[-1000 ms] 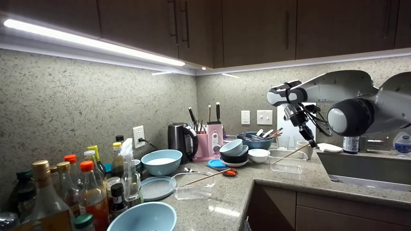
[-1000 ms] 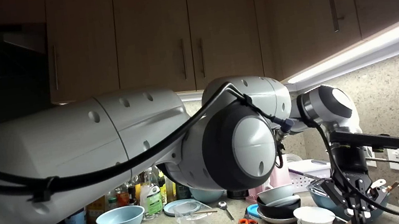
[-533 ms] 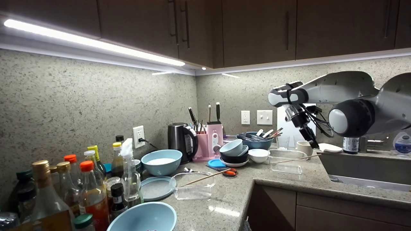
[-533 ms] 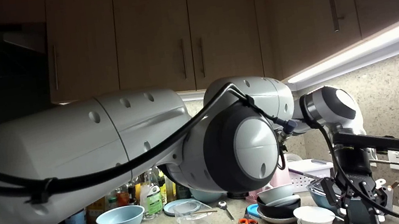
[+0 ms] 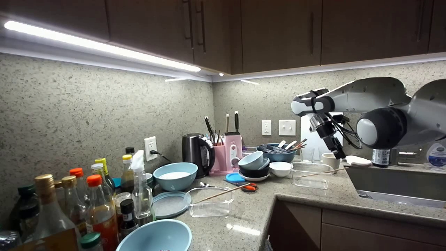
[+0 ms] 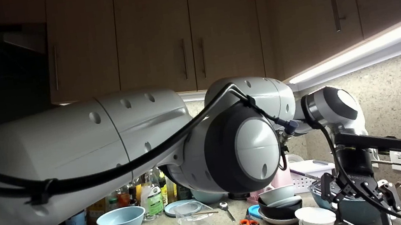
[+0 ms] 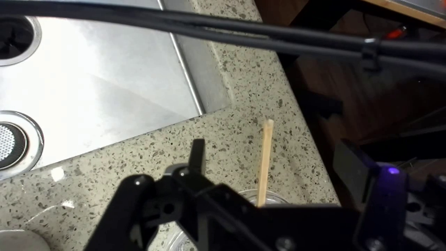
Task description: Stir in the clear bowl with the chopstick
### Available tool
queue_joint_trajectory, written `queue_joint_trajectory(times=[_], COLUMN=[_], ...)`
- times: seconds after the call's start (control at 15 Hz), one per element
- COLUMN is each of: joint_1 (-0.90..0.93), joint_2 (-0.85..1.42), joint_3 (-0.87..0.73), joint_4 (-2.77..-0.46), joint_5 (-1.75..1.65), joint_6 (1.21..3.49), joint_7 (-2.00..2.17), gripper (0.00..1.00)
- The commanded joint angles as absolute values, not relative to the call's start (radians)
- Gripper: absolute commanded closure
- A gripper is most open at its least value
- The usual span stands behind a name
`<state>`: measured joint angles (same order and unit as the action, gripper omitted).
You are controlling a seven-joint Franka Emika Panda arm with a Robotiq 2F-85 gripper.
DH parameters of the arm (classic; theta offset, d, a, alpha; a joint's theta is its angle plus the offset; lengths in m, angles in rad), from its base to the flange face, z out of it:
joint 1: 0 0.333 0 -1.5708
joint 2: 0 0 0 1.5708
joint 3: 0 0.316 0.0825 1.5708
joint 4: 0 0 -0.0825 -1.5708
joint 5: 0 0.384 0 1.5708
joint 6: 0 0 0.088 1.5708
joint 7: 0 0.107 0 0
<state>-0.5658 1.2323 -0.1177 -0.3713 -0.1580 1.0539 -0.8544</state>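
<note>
Claw [image 7: 273, 153] found with jaws spread wide and nothing held. Within the gap, as the wrist view shows it, lies the wooden chopstick [image 7: 265, 160], apparently untouched and below the jaws. In an exterior view it leans across the clear bowl [image 5: 310, 183], right of centre: one end apparently inside, the free end passing the rim towards the sink [image 5: 397, 177]. That overhang probably serves as the grip end, and the wide jaws leave room around so thin a stick. Stirring cannot proceed until it is gripped; the stick may roll on the rim. Bowl contents not discernible.

Near the bowl stand a white bowl [image 5: 281, 169] and a mug [image 5: 329, 159]. A second clear container [image 5: 209, 211], lower centre, carries a similar stick [image 5: 223, 194]; risk of confusion noted.

Surface [image 5: 244, 219]: glossy speckled stone. Bottles [image 5: 101, 219] crowd the lower left. Room: kitchen, upper cabinets [image 5: 278, 35] over a lit strip [image 5: 102, 46].
</note>
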Motion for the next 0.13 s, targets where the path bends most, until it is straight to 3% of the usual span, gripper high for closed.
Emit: queue_joint_trajectory(times=[0.0, 0.07], joint_1=[-0.563, -0.563], joint_2=[1.222, 1.222], joint_3=[-0.122, -0.122], joint_4=[-0.388, -0.388], joint_5=[-0.153, -0.153], joint_6=[1.059, 1.059], joint_7=[-0.853, -0.853], gripper=[0.06, 0.06])
